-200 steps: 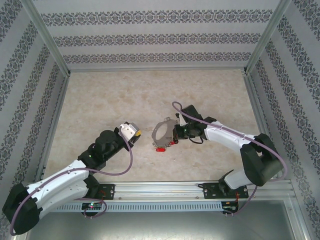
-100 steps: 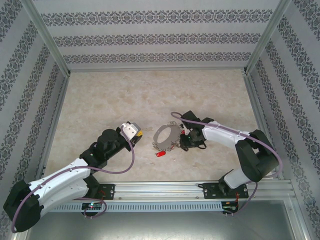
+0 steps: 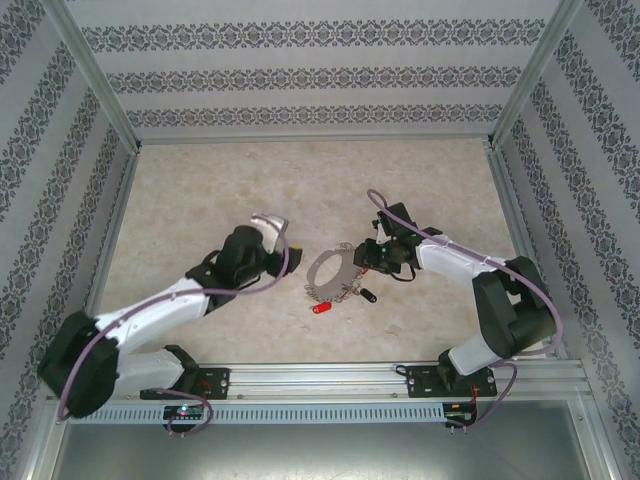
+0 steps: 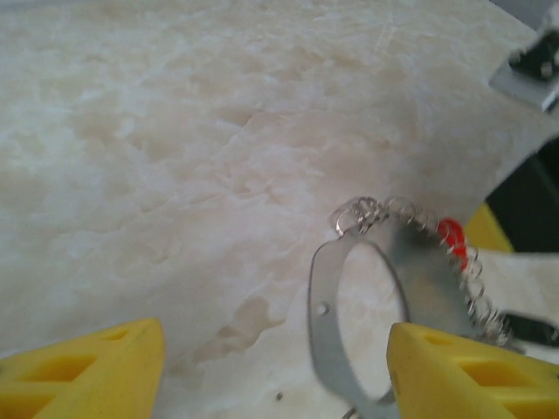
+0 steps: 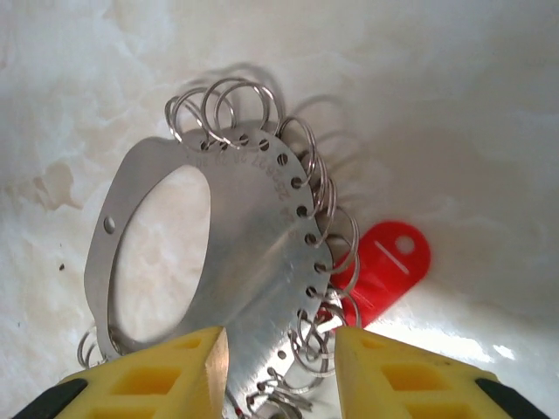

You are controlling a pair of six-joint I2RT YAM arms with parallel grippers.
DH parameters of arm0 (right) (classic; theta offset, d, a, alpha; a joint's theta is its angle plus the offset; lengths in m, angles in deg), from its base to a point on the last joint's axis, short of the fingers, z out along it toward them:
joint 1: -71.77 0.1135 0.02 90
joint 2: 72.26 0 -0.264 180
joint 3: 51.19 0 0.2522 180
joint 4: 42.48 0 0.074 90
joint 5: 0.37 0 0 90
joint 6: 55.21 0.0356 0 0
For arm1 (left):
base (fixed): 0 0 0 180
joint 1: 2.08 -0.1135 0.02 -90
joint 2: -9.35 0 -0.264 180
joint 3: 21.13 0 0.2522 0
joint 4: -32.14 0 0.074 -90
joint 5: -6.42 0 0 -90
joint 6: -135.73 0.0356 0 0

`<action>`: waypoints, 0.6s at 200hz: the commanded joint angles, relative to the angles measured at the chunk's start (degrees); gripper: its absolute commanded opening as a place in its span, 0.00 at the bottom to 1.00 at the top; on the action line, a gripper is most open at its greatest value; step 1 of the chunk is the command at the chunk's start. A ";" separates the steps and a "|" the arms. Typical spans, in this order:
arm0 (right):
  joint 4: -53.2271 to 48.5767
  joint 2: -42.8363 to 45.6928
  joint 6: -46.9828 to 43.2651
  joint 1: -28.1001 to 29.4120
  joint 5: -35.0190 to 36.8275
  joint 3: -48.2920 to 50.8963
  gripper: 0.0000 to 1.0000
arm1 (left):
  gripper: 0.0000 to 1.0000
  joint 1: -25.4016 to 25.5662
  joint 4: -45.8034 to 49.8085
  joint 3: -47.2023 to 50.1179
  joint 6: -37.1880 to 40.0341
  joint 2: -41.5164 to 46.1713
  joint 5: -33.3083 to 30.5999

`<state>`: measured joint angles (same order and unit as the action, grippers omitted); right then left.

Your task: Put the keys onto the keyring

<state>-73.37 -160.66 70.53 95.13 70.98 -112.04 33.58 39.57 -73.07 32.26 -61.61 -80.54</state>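
Right tool (image 5: 278, 380) straddles the keyring (image 5: 249, 236) rim (overhead adds a black-headed key (image 3: 367, 294)).

Keyring (image 5: 249, 236) lies flat on table (image 3: 200, 190), about mid-table, between the two grippers. Left gripper (image 4: 275, 353) stands to its left, apart from it. Right gripper (image 5: 279, 367) is at its right edge, fingers either side of the rim. Tagged key (image 3: 321, 308) lies just nearer the bases than the ring. Plastic-headed key (image 3: 366, 294) lies to the ring's near-right.
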 commanded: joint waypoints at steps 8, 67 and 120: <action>0.76 -1.94 3.47 -0.26 -2.24 -0.86 0.38 | 0.69 -2.61 8.47 -9.00 -14.11 -12.20 10.03; 0.88 -1.77 6.08 1.41 -1.39 2.29 0.38 | 0.56 -3.66 17.51 -24.18 -19.53 -32.65 20.44; 5.27 -1.15 9.53 2.31 -2.49 4.38 0.39 | 0.55 -3.49 19.90 -27.13 -19.36 -37.29 22.43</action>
<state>-70.59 -161.47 77.55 97.01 70.21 -108.50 30.41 55.92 -98.20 14.03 -97.87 -59.95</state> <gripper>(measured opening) 0.388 0.555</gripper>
